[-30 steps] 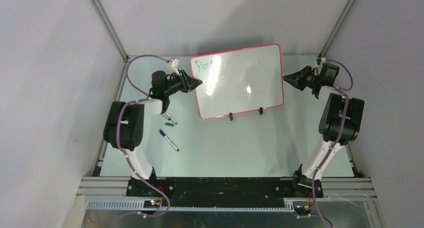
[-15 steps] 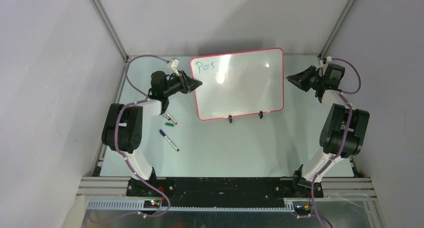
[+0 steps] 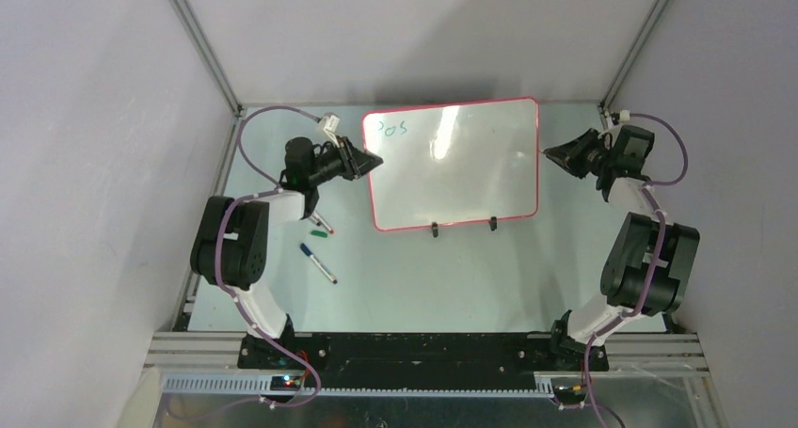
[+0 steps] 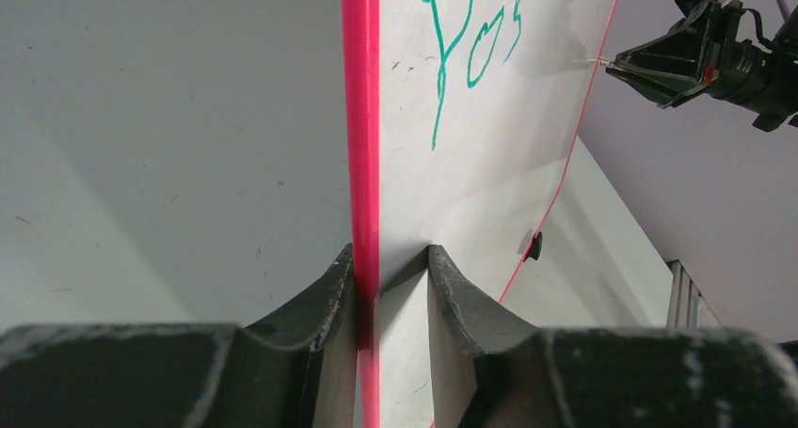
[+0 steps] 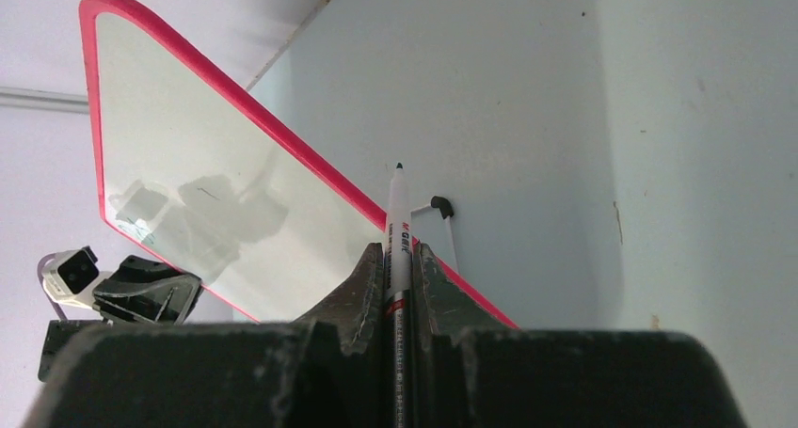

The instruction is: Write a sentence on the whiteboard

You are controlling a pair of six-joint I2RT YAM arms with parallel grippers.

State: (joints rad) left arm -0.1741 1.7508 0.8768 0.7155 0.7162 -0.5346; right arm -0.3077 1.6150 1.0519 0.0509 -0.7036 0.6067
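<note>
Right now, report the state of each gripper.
Left gripper: closed on the left edge of the whiteboard.
Right gripper: closed on a marker, tip pointing out.

the sentence (image 4: 475, 50) on the whiteboard (image 4: 489, 174) reads "pos"

Table (image 3: 423, 277): pale grey-green top, matte.

Loose items, all on the left part of the table:
- Blue-capped marker (image 3: 318, 263), white barrel, lying diagonally.
- Green marker (image 3: 320, 229) cap, a little farther back, apart from the blue marker.
- Thin marker (image 3: 327, 227) just beside the green cap, far end hidden; tip colour not resolved.

Walls (image 3: 103, 165): plain grey-lilac on three sides.

Aluminium struts (image 3: 199, 42) (image 3: 643, 38) rise from the back corners.

Slotted cable duct (image 3: 207, 384) runs along the near edge.
</note>
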